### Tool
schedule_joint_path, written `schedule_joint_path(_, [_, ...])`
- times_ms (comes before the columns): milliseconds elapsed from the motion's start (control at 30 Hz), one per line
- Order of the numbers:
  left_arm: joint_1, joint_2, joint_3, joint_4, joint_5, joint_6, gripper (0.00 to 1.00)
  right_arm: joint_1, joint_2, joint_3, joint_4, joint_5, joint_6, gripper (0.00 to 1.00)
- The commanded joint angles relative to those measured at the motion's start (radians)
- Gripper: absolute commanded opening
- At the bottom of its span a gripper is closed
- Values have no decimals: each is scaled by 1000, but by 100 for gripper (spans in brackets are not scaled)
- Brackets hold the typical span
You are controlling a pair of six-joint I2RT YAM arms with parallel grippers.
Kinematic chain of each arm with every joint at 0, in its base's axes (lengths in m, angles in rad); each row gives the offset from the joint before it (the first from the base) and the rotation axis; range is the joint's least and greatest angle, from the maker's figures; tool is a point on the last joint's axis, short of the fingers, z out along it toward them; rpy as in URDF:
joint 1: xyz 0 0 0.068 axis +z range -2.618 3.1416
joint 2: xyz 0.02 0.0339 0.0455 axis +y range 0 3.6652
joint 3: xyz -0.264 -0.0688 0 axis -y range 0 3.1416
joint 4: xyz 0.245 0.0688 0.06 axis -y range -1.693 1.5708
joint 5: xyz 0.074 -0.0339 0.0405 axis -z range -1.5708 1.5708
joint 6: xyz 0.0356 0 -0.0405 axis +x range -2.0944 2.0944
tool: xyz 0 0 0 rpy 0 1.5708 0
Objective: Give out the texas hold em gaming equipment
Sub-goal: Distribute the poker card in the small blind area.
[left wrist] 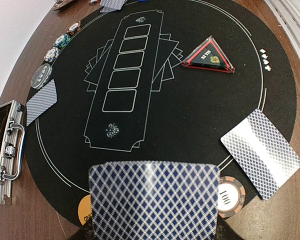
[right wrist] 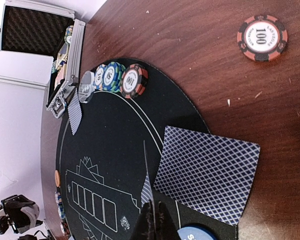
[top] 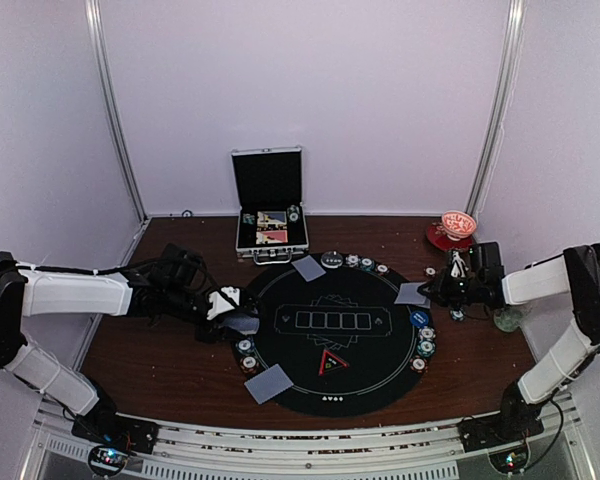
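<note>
Grey-blue-backed playing cards (top: pixel 269 383) come to five by our count. Three lie face down on the rim of the round black mat (top: pixel 380 380), at its far edge, its right edge and its near-left edge, and one sits in each tool. The left tool (top: pixel 235 312), over the mat's left edge, is about half open on a flat card (left wrist: pixel 154 200) held back upward. The right tool (top: pixel 442 290), at the mat's right edge, is fully closed on an edge-on card (right wrist: pixel 146 192).

We count nine poker chips (top: pixel 367 265): three in a row on the mat's far edge, three on its right edge, two on its left edge and one loose just off its right edge. Another there is only partly seen.

There are three button discs: a black disc (top: pixel 331 260) at the far edge, a blue disc (top: pixel 418 317) at the right edge and an orange disc (left wrist: pixel 85 210) at the left edge. One red-edged triangular marker (top: pixel 330 362) lies on the mat, on the near side of its middle.

The tabletop (top: pixel 160 350) is dark brown wood. Pale walls close it in, with metal uprights (top: pixel 115 110) at the corners.

A silver case (top: pixel 268 180) stands open just beyond the mat's far edge, its lid upright. Its black-lined tray holds some chips and what looks like a pack, too small for us to count. A red-and-white dish (top: pixel 457 230) sits beyond the mat's far right, and we cannot tell its contents.
</note>
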Motion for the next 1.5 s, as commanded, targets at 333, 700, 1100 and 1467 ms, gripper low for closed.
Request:
schedule_joint_path(333, [1,-13,15,16,27,7,56,-60,80,72,-18,-29,-26,4])
schedule_joint_path(700, [1,-6,16,16,28,9,56,-66,70,122,-130,99,-76,35])
schedule_joint_path(1100, [1,1,18,17,24,9,56,-62,-137,147,-236,260,-87,67])
schedule_joint_path(1467, [1,4,18,18,20,9,56,374,-267,63,-17,279,48,81])
